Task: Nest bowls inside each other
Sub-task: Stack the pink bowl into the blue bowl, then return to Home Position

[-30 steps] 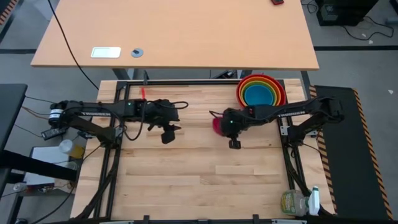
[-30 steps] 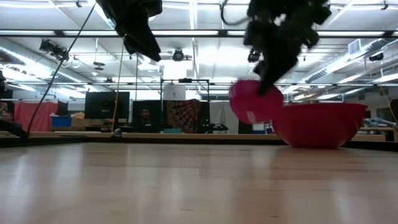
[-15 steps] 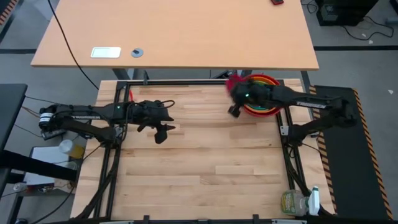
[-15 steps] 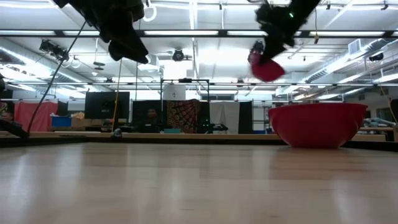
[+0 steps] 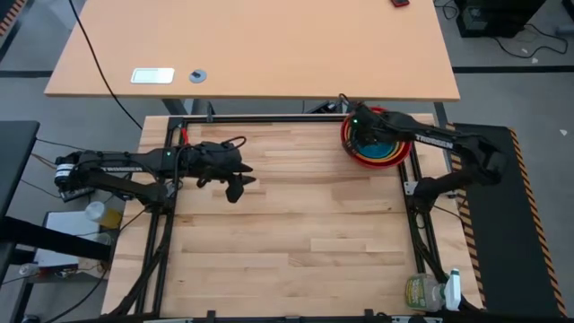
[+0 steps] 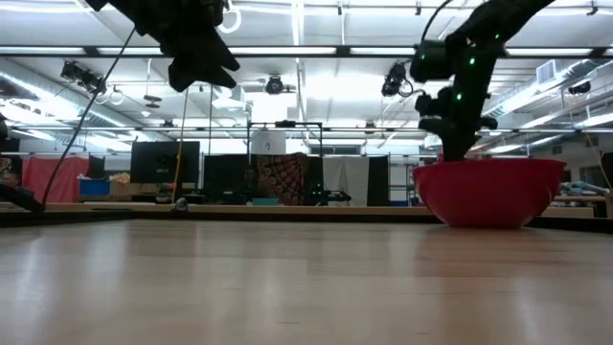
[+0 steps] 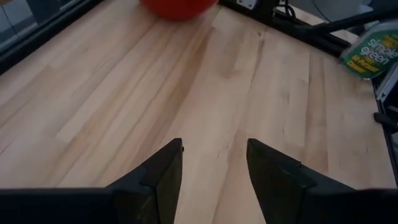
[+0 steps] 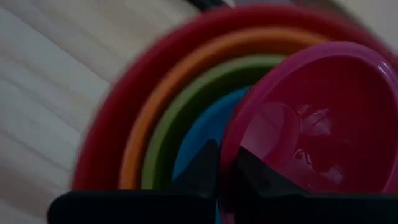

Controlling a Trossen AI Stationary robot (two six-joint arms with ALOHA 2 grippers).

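Four bowls stand nested at the table's far right: red (image 5: 357,154) outermost, then orange (image 8: 144,124), green (image 8: 168,127) and blue (image 5: 388,147). My right gripper (image 8: 224,158) hangs over this stack, shut on the magenta bowl (image 8: 311,118), which sits tilted above the blue one. In the low view the right gripper (image 6: 458,144) dips behind the red bowl's wall (image 6: 493,192), which hides the magenta bowl. My left gripper (image 5: 239,188) hovers open above bare wood left of centre, nothing between its fingers (image 7: 168,168). My right gripper pinches the magenta bowl's rim (image 8: 229,146), one finger (image 8: 264,177) inside the bowl and the other (image 8: 200,163) outside. The fingers come from above, slanting down. The bowl is tilted, its hollow facing the wrist camera. Whether its bottom touches the blue bowl cannot be told.
A wooden desk (image 5: 251,45) stands beyond the table's far edge. A green-labelled container (image 5: 421,292) sits off the near right corner. Black frame rails (image 5: 269,117) run along the table's edges. Bare wood spans the middle and near part.
My right gripper has carried the magenta bowl from the table's middle toward the far right corner, turning its wrist, and has come down over the nested stack. My left gripper has drawn back a little toward the table's left edge and rolled slightly, staying open.
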